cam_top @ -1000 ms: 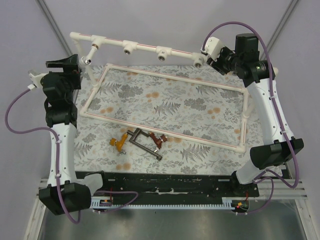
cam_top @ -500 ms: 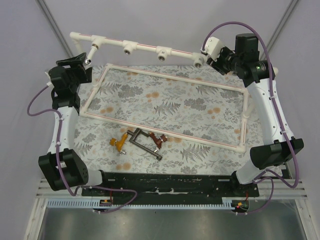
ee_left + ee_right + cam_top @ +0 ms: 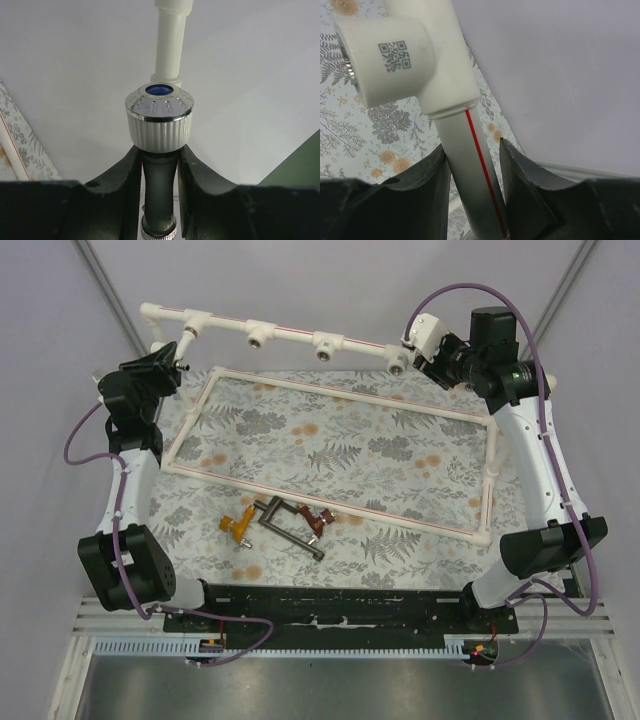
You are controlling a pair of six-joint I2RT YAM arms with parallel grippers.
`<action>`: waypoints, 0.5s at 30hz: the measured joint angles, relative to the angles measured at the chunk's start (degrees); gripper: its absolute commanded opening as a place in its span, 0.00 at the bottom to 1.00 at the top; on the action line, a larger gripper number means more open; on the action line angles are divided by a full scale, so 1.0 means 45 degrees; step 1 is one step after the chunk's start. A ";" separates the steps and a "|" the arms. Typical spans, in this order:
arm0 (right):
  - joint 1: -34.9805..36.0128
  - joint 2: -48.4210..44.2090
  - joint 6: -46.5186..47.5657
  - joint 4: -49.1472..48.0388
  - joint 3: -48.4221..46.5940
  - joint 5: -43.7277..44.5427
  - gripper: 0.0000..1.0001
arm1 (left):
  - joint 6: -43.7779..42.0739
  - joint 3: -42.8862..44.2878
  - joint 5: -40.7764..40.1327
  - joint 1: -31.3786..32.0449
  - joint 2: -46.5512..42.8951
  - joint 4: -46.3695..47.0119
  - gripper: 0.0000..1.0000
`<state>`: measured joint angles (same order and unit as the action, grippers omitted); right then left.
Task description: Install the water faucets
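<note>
In the left wrist view the white faucet (image 3: 159, 117) leaves the bottom edge, and the pipe (image 3: 171, 42) behind it is cut at the top. In the right wrist view the rail (image 3: 470, 165) also leaves the bottom edge. From above, the left gripper (image 3: 170, 367) hides its own fingers.

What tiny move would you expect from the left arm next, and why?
Probably a wrist twist to screw the white faucet in. The left gripper pinches its stem below the ribbed knob, at the left-end socket of the pipe rail, and the right gripper clamps the rail, seemingly to steady it.
</note>
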<state>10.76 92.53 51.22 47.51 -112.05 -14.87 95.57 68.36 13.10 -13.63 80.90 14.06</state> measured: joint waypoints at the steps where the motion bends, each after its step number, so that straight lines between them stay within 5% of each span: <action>1: 0.0000 0.0000 -0.0005 0.0000 0.0000 0.0015 0.00 | -0.0053 -0.0044 0.0107 0.0000 0.0039 0.0185 0.17; 9: 0.0000 0.0000 -0.0029 -0.0044 0.0010 0.0039 0.00 | -0.3662 -0.0044 0.1146 -0.0194 0.0437 0.1622 0.05; 15: 0.0000 0.0000 -0.0034 -0.0039 0.0010 0.0034 0.00 | -1.2288 0.0821 0.1792 0.0005 0.0165 0.0699 0.02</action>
<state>10.76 92.53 51.07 47.33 -112.01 -14.72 40.27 72.05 21.17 -13.61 81.65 17.21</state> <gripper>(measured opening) 0.475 0.351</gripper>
